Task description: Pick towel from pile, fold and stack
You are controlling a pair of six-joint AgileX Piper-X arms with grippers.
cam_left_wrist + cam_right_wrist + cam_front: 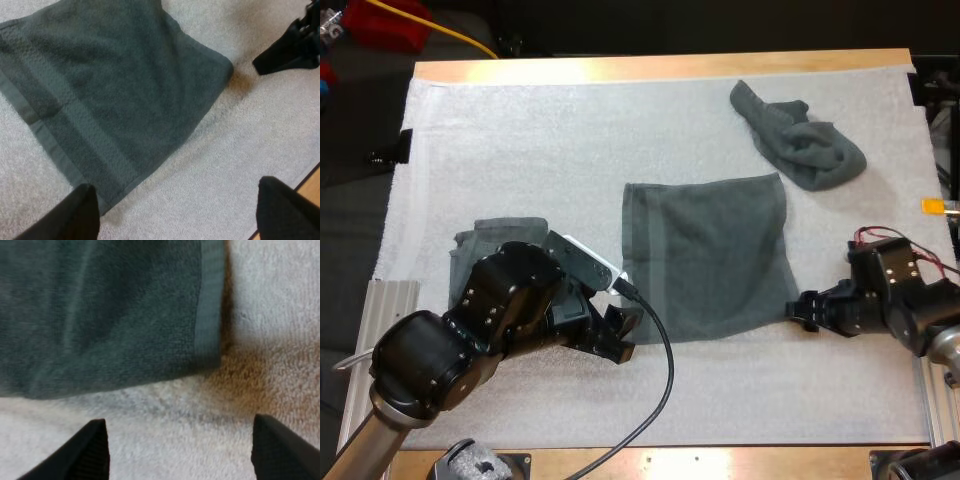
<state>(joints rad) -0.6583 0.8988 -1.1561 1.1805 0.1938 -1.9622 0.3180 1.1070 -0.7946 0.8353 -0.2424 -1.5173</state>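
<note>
A dark grey-green towel (pixel 705 255) lies spread flat on the middle of the white mat (pixel 520 140). My left gripper (pixel 620 335) hovers open just off its near left corner; the towel (pixel 110 85) lies ahead of my left gripper (pixel 180 220), with the banded edge close to one finger (pixel 80 215). My right gripper (pixel 807 310) is open at the near right corner. That corner of the towel (pixel 100 315) sits just beyond my right gripper (pixel 180 450), untouched. A crumpled towel (pixel 805 140) rests at the far right. A folded towel (pixel 485 240) lies partly hidden under my left arm.
The mat's near strip (pixel 770 390) in front of the flat towel is bare, as is its far left part. The wooden table edge (pixel 660 68) runs along the far side. The other arm's gripper (pixel 292 47) shows past the towel's corner.
</note>
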